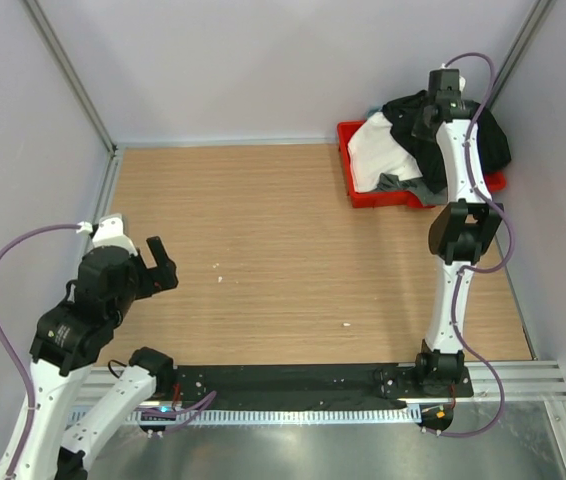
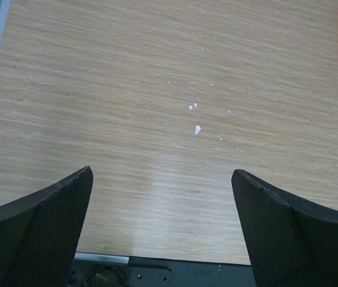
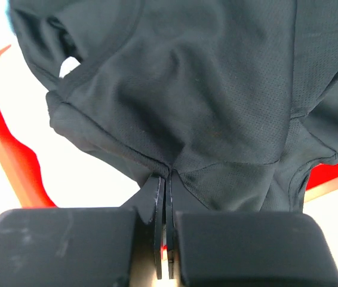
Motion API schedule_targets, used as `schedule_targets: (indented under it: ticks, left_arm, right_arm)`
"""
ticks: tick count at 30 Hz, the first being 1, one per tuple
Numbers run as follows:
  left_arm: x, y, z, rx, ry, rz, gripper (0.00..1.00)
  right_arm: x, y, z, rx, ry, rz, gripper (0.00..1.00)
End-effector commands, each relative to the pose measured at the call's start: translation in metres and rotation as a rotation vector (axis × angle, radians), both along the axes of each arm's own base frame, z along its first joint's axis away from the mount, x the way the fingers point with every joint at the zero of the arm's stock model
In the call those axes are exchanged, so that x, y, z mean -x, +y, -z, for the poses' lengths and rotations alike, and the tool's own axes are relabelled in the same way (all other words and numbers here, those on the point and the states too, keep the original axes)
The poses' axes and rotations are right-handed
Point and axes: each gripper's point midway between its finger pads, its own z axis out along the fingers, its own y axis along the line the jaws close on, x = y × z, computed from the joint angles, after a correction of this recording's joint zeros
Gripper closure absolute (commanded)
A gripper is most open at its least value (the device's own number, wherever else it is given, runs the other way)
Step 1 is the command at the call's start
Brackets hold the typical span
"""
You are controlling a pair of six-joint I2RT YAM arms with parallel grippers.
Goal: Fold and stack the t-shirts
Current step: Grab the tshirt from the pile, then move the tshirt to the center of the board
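A laboratory test cell is indicated: white panels (image 1: 263,70) and aluminium framing (image 1: 521,40) are noted behind the right gripper (image 3: 166,182), with a wood-grain table (image 1: 263,250) beneath.

The grey t-shirt (image 1: 403,186) is largely buried under the white t-shirt (image 1: 378,150) and the black t-shirt (image 1: 493,135); only a strip is seen at the near side of the red tray (image 1: 347,165). Much of the tray is covered by cloth and crossed by the right arm (image 1: 458,230). In the right wrist view the black t-shirt is cut off at the picture's edges, and the tips of the right gripper (image 3: 166,176) are lost in its pinched fold. The fingers (image 2: 43,227) of the left gripper (image 2: 162,173) are cropped by the picture's edges. The white specks (image 2: 197,128) on the table are too small to be identified.
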Motion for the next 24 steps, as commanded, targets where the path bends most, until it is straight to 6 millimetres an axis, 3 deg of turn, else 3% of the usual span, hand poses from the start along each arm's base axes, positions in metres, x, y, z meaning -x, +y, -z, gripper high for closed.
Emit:
schedule_targets:
  ticks: [1,3,4,6,7,10,11,12,13,14,16,18,19,21,22,24]
  left_arm:
    - [-0.011,0.001,-0.007,0.039,-0.117,-0.037,0.0]
    - [-0.014,-0.006,-0.004,0.063,-0.155,-0.01,0.0]
    - [-0.009,-0.001,-0.005,0.062,-0.167,-0.027,0.0]
    - [-0.004,0.007,-0.009,0.079,-0.199,-0.074,0.0]
    - [0.0,0.013,-0.015,0.095,-0.247,-0.095,0.0]
    - [0.004,0.018,-0.015,0.109,-0.281,-0.111,0.0]
    - [0.006,0.02,-0.017,0.114,-0.292,-0.12,0.0]
    - [0.007,0.021,-0.017,0.117,-0.292,-0.127,0.0]
    - [0.007,0.022,-0.016,0.115,-0.29,-0.133,0.0]
    - [0.006,0.023,-0.016,0.11,-0.285,-0.142,0.0]
    - [0.005,0.024,-0.013,0.102,-0.272,-0.151,0.0]
    - [0.001,0.022,-0.01,0.088,-0.249,-0.15,0.0]
    - [0.0,0.021,-0.009,0.085,-0.242,-0.148,0.0]
    - [-0.005,0.018,-0.005,0.071,-0.212,-0.138,0.0]
    - [-0.006,0.017,-0.004,0.065,-0.204,-0.136,0.0]
    - [-0.007,0.016,-0.001,0.056,-0.186,-0.136,0.0]
  right_arm:
    - [0.01,0.037,-0.083,-0.002,-0.16,-0.058,0.99]
    - [0.02,0.073,-0.124,0.012,-0.242,-0.134,0.98]
    - [0.04,0.126,-0.164,0.007,-0.324,-0.236,0.99]
    - [0.074,0.188,-0.201,0.012,-0.396,-0.373,0.98]
    - [0.112,0.243,-0.234,-0.016,-0.472,-0.487,0.98]
    - [0.178,0.336,-0.239,-0.093,-0.492,-0.717,0.98]
    - [0.191,0.355,-0.235,-0.142,-0.475,-0.787,0.98]
    - [0.195,0.366,-0.227,-0.168,-0.45,-0.817,0.83]
    - [0.195,0.376,-0.204,-0.184,-0.384,-0.83,0.48]
    - [0.19,0.374,-0.19,-0.164,-0.35,-0.81,0.01]
    - [0.189,0.366,-0.152,-0.104,-0.232,-0.773,0.0]
    - [0.191,0.359,-0.135,-0.078,-0.186,-0.756,0.0]
    - [0.195,0.357,-0.111,-0.063,-0.129,-0.753,0.0]
    - [0.204,0.352,-0.122,-0.106,-0.18,-0.748,0.0]
    - [0.212,0.348,-0.095,-0.103,-0.126,-0.752,0.0]
    - [0.222,0.344,-0.1,-0.15,-0.169,-0.738,0.0]
